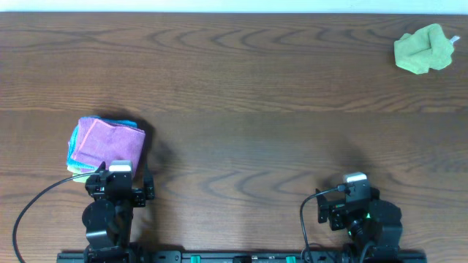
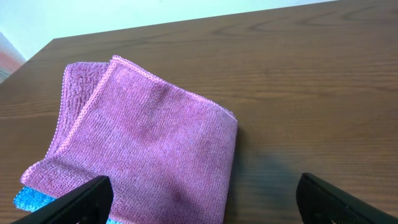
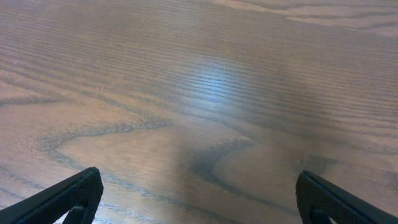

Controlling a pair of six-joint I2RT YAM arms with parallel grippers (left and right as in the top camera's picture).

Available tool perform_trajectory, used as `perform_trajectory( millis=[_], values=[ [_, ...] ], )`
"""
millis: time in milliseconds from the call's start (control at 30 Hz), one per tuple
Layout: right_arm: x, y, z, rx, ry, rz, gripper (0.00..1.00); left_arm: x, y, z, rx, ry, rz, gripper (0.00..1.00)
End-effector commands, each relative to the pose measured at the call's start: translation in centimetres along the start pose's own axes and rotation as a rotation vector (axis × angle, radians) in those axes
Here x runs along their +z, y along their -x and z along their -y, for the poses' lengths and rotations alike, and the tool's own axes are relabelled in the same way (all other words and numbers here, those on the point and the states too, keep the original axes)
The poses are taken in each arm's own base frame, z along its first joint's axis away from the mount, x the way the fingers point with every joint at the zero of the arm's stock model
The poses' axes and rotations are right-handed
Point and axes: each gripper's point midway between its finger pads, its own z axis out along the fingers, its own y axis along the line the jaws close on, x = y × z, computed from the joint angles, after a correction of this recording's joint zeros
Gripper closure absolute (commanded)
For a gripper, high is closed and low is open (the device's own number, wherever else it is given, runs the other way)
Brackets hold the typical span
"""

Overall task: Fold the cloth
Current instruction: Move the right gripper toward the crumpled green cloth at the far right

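The lime-green cloth [image 1: 423, 50] lies crumpled in a heap at the table's far right corner, seen only in the overhead view. My left gripper [image 1: 119, 177] is at the near left, open and empty; in its wrist view the gripper [image 2: 202, 198] hovers over the near edge of a pink cloth. My right gripper [image 1: 352, 191] is at the near right, open and empty, over bare wood in its wrist view [image 3: 199, 199]. Both grippers are far from the green cloth.
A folded pink cloth [image 1: 108, 142] lies on top of a folded blue cloth [image 1: 71, 153] at the near left, just beyond my left gripper. In the left wrist view the pink cloth [image 2: 149, 137] covers all but a blue corner [image 2: 31, 199].
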Motion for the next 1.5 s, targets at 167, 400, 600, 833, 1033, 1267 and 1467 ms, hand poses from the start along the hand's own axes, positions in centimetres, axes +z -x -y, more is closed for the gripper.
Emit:
perform_trajectory(
  millis=[167, 400, 600, 833, 1033, 1267, 1467],
  values=[
    [0.2, -0.4, 0.1, -0.007, -0.001, -0.003, 0.01, 0.3, -0.9, 0.0, 0.019, 0.009, -0.021, 0.05],
    [0.2, -0.4, 0.1, -0.007, -0.001, -0.003, 0.01, 0.3, -0.9, 0.0, 0.019, 0.009, -0.021, 0.05],
    [0.2, -0.4, 0.1, -0.007, -0.001, -0.003, 0.01, 0.3, -0.9, 0.0, 0.019, 0.009, -0.021, 0.05],
    [0.2, -0.4, 0.1, -0.006, -0.001, -0.003, 0.01, 0.3, -0.9, 0.0, 0.019, 0.009, -0.021, 0.05],
    [0.2, -0.4, 0.1, 0.026, -0.001, -0.003, 0.01, 0.3, -0.9, 0.0, 0.019, 0.009, -0.021, 0.05],
    [-0.2, 2.4, 0.4, 0.045, -0.011, 0.08, 0.01, 0.3, -0.9, 0.0, 0.019, 0.009, -0.021, 0.05],
    [-1.3, 6.8, 2.3, 0.078, -0.099, 0.113, 0.01, 0.3, -0.9, 0.0, 0.019, 0.009, -0.021, 0.05]
  ],
)
